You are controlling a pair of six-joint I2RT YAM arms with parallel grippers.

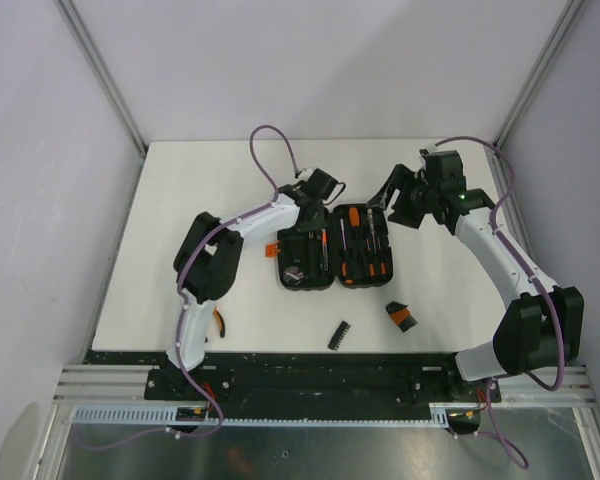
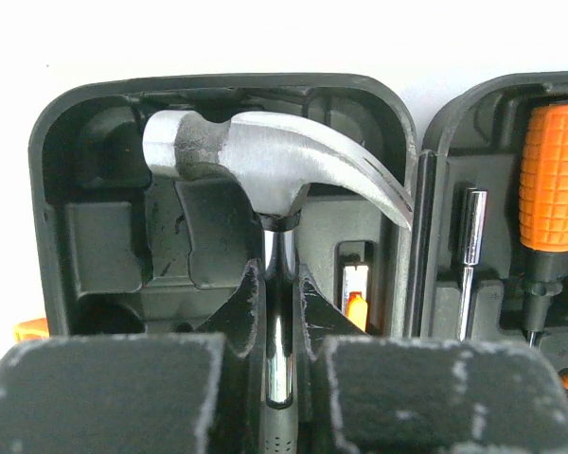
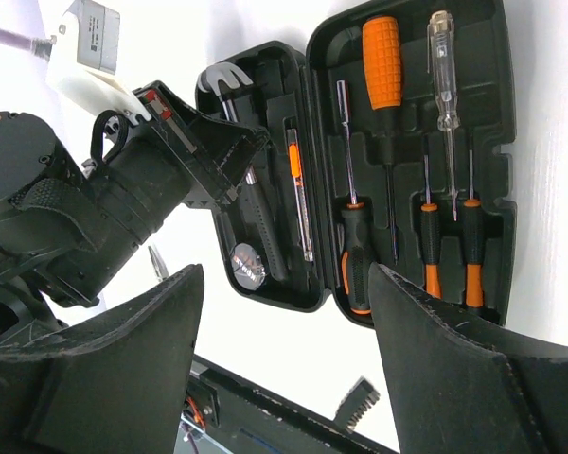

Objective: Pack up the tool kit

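While the left gripper [image 2: 279, 378] is clenched on the chrome shaft of the steel claw hammer [image 2: 256, 161], the hammer's head lies across the top of the left half of the black hinged plastic tool case [image 2: 47, 189], which sits open mid-frame in the top view. Seating is the risk. The claw tip at centre right seems to ride on the hinge ridge, though so close a view cannot confirm it. Released there, the hammer would sit proud and block the lid. The right gripper [image 3: 286, 331] hovers with fingers spread, so nothing pins the case against sliding. A black ridged bit holder [image 1: 340, 335] lies loose at lower centre.
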